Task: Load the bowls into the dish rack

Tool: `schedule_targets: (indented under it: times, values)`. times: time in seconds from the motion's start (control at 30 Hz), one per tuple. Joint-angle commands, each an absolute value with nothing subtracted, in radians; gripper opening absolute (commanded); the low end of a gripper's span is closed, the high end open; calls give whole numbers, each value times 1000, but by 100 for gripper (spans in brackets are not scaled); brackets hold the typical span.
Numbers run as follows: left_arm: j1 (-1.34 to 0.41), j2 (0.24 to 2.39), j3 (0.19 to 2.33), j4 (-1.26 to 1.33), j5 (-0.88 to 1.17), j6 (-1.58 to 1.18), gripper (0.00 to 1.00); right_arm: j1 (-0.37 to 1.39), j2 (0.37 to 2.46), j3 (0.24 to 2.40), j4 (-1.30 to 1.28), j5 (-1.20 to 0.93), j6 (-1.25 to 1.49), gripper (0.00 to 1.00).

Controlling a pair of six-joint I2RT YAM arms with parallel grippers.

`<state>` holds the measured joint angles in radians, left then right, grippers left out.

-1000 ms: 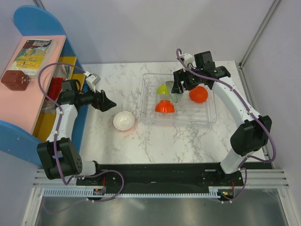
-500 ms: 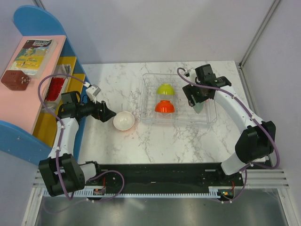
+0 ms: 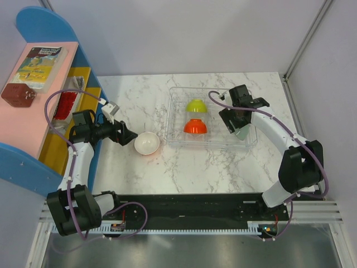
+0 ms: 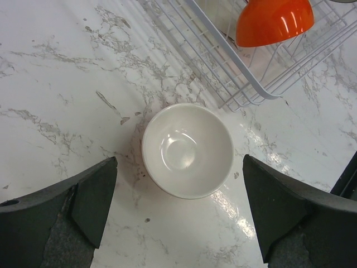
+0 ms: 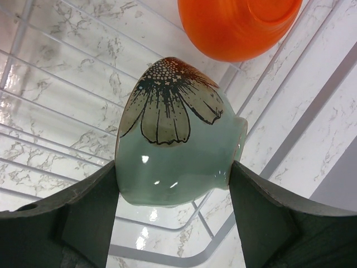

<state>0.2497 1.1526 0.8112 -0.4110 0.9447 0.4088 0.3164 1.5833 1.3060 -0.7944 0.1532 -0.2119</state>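
1. Clear plastic rectangular dish rack (image 3: 212,137) with white wire ribs, toward 1 o'clock on the marble bench (image 3: 195,167).
2. Lime green round plastic bowl (image 3: 196,105), at the rack's 10 o'clock.
3. Orange round plastic bowl (image 3: 194,127), tilted on the wires, just at 6 o'clock of the lime one.
4. Pale mint-green round bowl with a dark flower print (image 5: 173,156), tipped sideways over the rack's 4 o'clock corner, clamped in the right hand (image 5: 173,167).
5. Glossy orange bowl (image 5: 237,25), at 12 o'clock of the mint one in the right wrist view; whether this is entry 3, cannot tell.
6. White round bowl (image 4: 187,149), upright on the bench outside the rack's 8 o'clock corner, beyond and below the widely spread fingers of the left hand (image 4: 178,162), untouched.
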Motion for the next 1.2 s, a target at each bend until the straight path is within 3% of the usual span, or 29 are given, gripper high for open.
schedule_targets:
  times: [0.0, 0.6, 0.7, 1.07, 1.13, 1.17]
  values:
    - [258, 1154, 804, -377, 988, 405, 100, 318, 1594, 1302, -715, 236, -235, 0]
    - [258, 1160, 795, -374, 1002, 419, 100, 414, 1712, 1266, -696, 426, -261, 0]
    - [258, 1160, 796, -374, 1002, 420, 100, 426, 1732, 1266, -719, 428, -268, 12]
    - [258, 1147, 792, -373, 1000, 425, 100, 466, 1775, 1261, -752, 437, -270, 15]
    - [256, 1146, 792, -374, 997, 423, 100, 469, 1776, 1256, -753, 428, -264, 18]
    - [258, 1143, 792, -373, 997, 426, 100, 471, 1778, 1253, -753, 428, -264, 24]
